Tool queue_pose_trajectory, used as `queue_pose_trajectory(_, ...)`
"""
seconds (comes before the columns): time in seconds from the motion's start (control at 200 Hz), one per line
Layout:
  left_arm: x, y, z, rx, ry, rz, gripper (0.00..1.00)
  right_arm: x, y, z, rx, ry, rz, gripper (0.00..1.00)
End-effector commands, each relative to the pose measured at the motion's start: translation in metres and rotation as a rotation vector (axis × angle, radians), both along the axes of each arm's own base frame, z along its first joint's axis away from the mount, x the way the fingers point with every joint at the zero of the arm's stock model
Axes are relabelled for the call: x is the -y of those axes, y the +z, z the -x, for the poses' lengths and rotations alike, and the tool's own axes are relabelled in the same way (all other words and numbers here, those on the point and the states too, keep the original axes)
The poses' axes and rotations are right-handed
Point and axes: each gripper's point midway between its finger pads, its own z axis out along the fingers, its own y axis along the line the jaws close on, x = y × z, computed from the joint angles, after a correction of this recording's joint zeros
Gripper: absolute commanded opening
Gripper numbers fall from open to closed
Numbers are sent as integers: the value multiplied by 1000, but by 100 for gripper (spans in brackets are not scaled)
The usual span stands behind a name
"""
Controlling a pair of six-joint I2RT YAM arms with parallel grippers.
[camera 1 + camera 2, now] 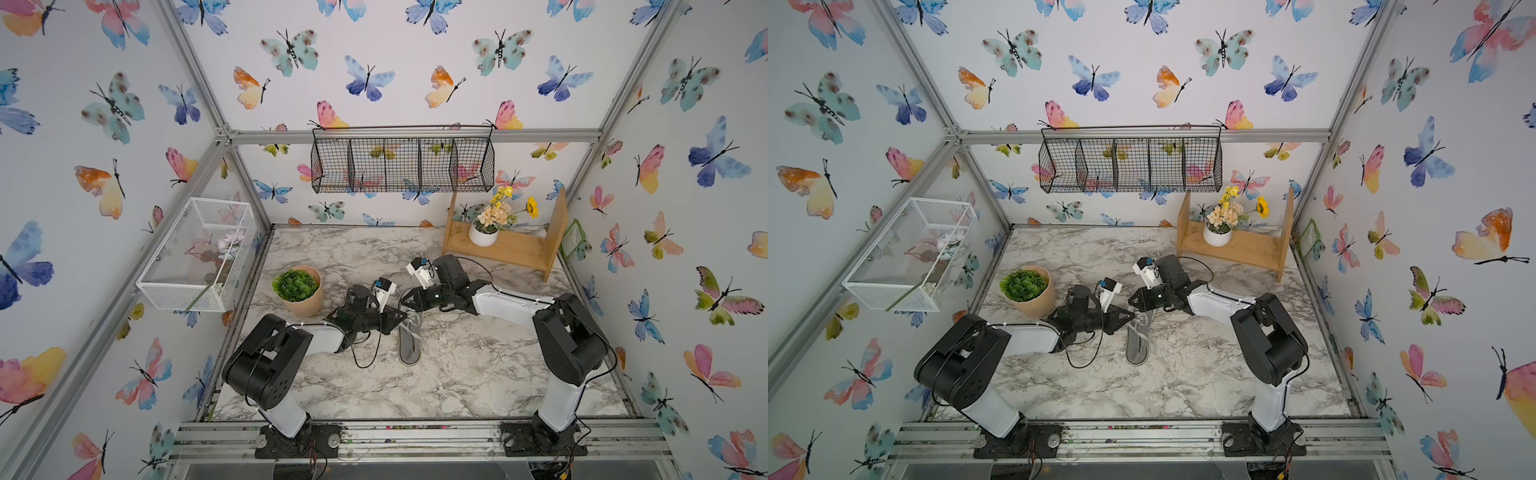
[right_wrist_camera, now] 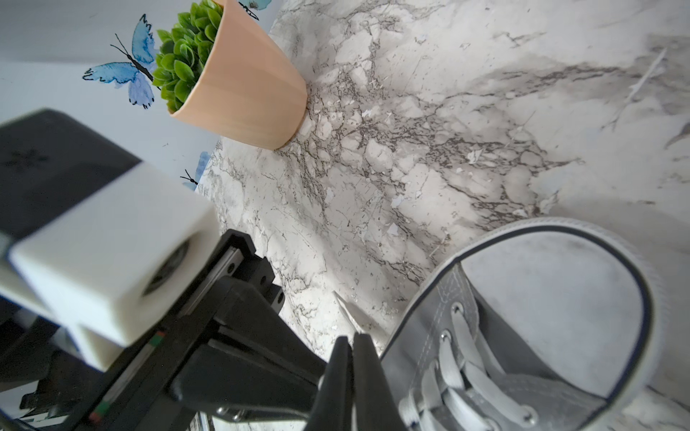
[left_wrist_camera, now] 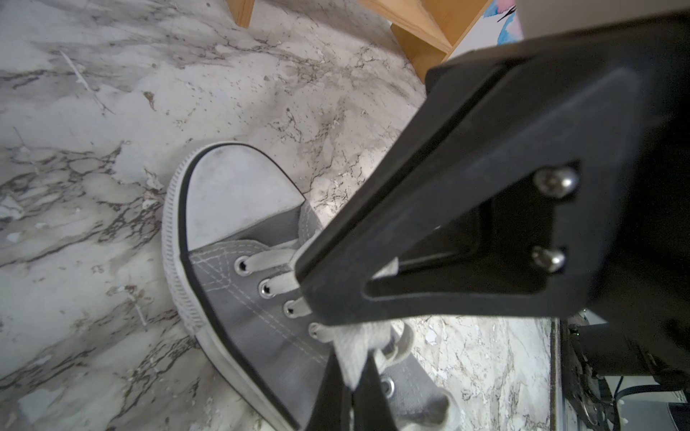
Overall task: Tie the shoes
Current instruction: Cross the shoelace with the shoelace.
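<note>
Left wrist view first: a grey canvas low-top shoe (image 3: 246,321) is seen close up, with a scuffed white rubber toe cap (image 3: 235,194), a ribbed white sole edge lined in black, pale stitching and metal eyelets threaded with flat white laces (image 3: 270,259). And the left hand (image 3: 351,369) is pressed together on a bunched strand of those laces, over the upper eyelets! The right hand (image 2: 353,343) is shown in its own wrist view with fingertips closed, and a white strip of lace is pinched between them, just beside the shoe's side.

Now the count, taken in both top views: one shoe, two arms, two hands, one tan plant pot (image 1: 301,301), one wooden shelf (image 1: 513,251) carrying one white flower pot (image 1: 483,237), one black wire basket (image 1: 403,166) on the back wall and one white wire basket (image 1: 183,286) on the left wall.

The shoe is found on its sole near the middle of the marble desk (image 1: 478,374), between the two hands. Its long axis is laid from the near edge towards the back wall, slightly slanted. The toe is pointed away from the arm bases, and the heel opening is turned towards them.
</note>
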Motion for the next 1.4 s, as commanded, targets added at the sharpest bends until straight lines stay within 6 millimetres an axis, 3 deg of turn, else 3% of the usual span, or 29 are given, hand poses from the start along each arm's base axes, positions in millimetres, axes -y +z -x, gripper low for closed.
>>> queue_pose_trajectory(0.0,4,19,6,17,-40,47,0,8,10,1,35,-6,9,8)
queue_pose_trajectory(0.225,4,22,8,14,-41,53,0,10,15,2,49,-7,9,12)
queue_pose_trajectory(0.335,6,20,7,3,-38,52,0,14,14,3,51,-13,26,20)
queue_pose_trajectory(0.591,10,18,8,-25,-30,53,0,49,20,8,138,-102,103,38)
queue_pose_trajectory(0.821,10,18,9,-48,-30,54,0,73,9,35,165,-116,108,42)
queue_pose_trajectory(1.021,12,21,10,-49,-35,55,0,61,4,66,139,14,-20,45)
queue_pose_trajectory(1.397,14,24,11,-43,-41,47,0,38,-14,80,134,120,26,44)
